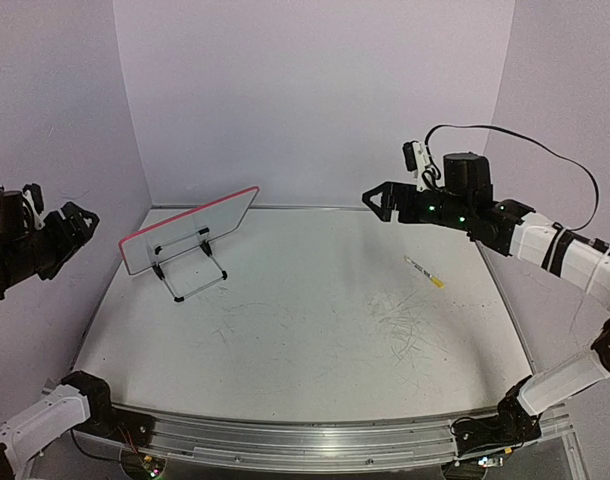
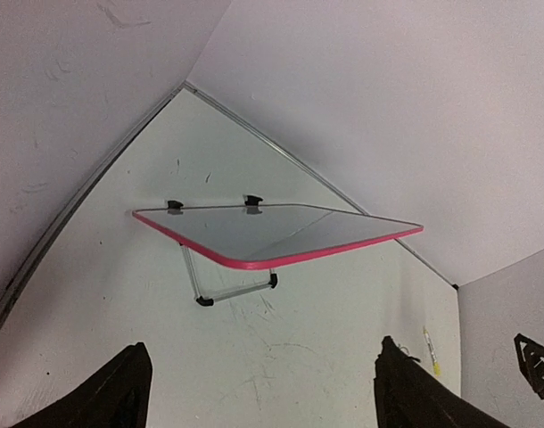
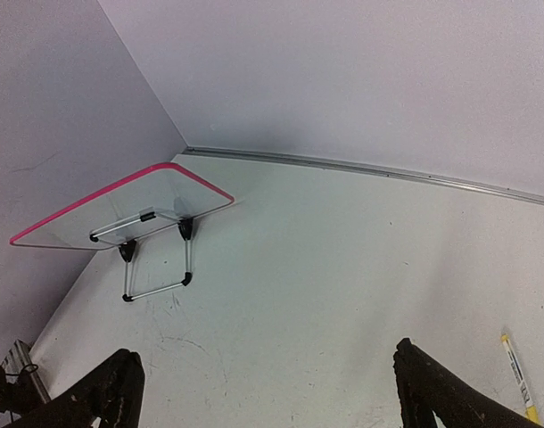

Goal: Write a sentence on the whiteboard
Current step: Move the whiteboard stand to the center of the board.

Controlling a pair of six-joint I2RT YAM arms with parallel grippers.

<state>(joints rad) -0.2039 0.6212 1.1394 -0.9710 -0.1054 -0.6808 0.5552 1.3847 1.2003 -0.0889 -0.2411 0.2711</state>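
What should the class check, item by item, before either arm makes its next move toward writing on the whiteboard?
1. Whiteboard propped on its stand: ok.
2. Marker lying free on the table, right side: ok.
3. Right gripper open, empty: ok.
4. Left gripper open, empty: ok.
5. Marker cap removed: cannot tell.
6. Whiteboard blank: ok, no marks visible.

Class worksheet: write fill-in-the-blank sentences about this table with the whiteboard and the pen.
1. The whiteboard leans on a wire stand on the robot's ____ side of the table.
2. The pen lies flat, nearer the ____ arm.
3. The left gripper and right gripper both hold ____.
Missing words: left; right; nothing.
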